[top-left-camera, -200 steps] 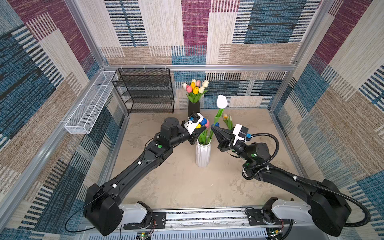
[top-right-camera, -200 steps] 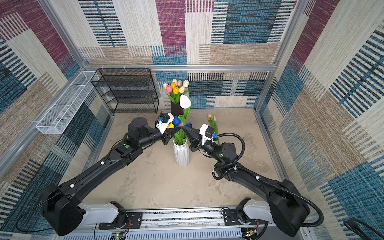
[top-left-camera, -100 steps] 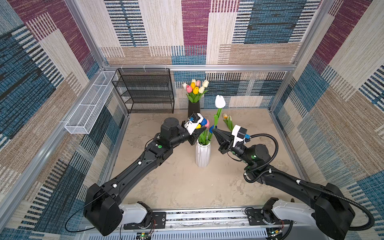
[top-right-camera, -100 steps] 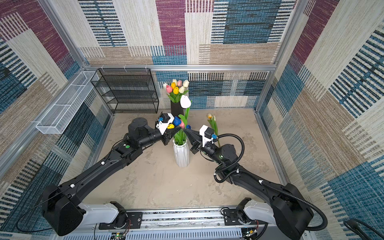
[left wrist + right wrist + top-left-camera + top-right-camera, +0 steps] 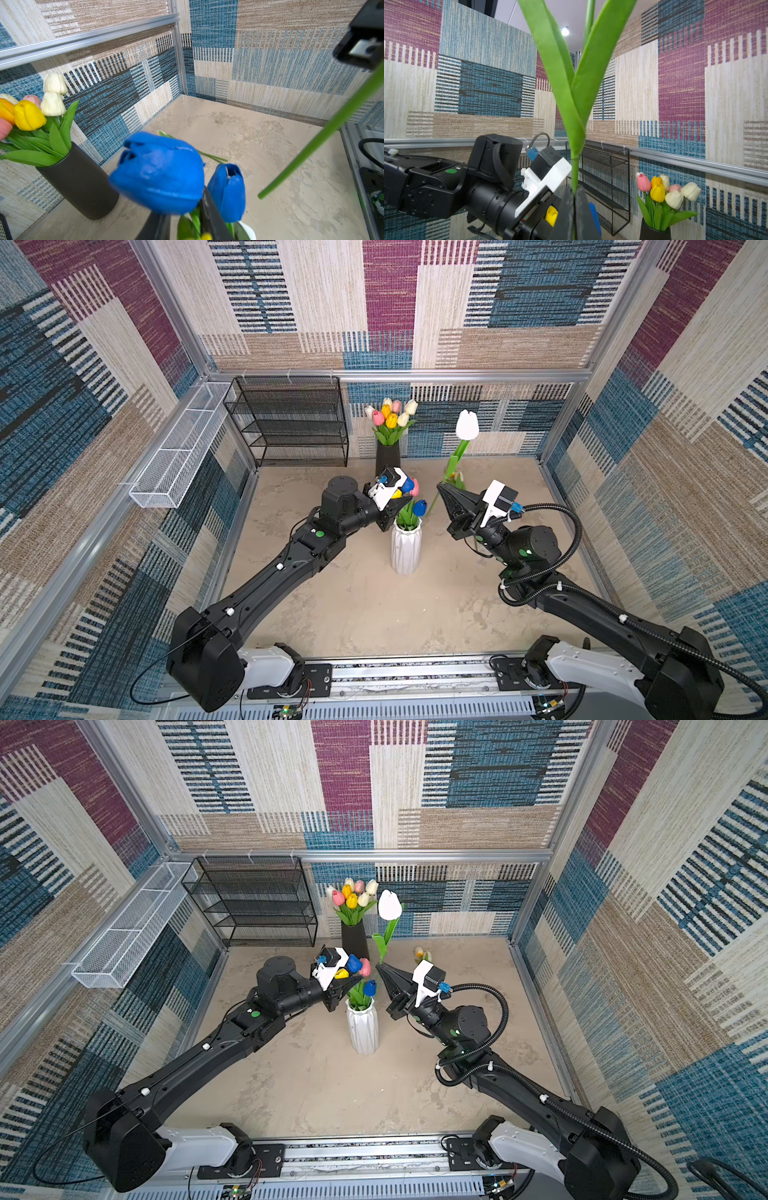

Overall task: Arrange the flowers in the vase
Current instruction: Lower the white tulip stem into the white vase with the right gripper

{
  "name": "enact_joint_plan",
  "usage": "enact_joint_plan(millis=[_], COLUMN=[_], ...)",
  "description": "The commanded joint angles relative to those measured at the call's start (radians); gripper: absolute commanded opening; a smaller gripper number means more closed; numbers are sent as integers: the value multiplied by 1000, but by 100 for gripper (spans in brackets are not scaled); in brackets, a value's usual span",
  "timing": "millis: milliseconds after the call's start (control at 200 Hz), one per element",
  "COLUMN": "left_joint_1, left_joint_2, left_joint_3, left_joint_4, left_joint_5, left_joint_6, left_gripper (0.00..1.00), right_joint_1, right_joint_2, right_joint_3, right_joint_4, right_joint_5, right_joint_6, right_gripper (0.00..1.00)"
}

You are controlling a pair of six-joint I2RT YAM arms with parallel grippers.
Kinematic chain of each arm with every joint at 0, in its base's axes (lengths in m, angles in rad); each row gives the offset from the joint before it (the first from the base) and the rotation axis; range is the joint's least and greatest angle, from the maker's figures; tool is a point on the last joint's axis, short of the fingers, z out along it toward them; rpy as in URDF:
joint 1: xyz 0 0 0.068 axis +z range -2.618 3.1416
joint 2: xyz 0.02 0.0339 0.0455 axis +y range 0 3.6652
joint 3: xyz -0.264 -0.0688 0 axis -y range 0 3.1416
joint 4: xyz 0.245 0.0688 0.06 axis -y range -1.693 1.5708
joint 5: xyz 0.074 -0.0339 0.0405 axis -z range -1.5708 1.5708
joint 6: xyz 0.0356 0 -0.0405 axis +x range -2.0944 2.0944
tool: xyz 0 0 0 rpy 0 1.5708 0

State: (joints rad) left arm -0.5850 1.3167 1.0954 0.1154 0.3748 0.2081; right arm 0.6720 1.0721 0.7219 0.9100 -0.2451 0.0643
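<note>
Right gripper (image 5: 442, 488) clamped on the stem of a white tulip (image 5: 467, 425), just right of the white vase (image 5: 406, 545).
At centre, the white vase holds blue, pink and yellow flowers (image 5: 419, 507). The left gripper (image 5: 401, 502) reaches to its mouth from the left, jaws a little apart with green stems between them; whether they pinch, I cannot tell. The white tulip stands nearly upright, its stem end hanging free. Farther back a loose tulip (image 5: 422, 955) lies on the floor, and a black vase (image 5: 387, 458) of tulips stands by the far wall.
</note>
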Motion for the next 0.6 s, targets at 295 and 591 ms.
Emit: enact_joint_plan(millis=[295,591], left_joint_1=[1,1], left_joint_2=[-11,-7], left_joint_3=[-2,3], left_joint_4=[28,23], left_joint_5=[9,7], left_joint_6=[4,10], left_gripper=[27,27], right_joint_1=[21,30], right_joint_2=[175,213], right_joint_3=[16,11], right_joint_4=[198,196], right_joint_5=[-74,-83], right_joint_6=[87,91], right_gripper=[0,0])
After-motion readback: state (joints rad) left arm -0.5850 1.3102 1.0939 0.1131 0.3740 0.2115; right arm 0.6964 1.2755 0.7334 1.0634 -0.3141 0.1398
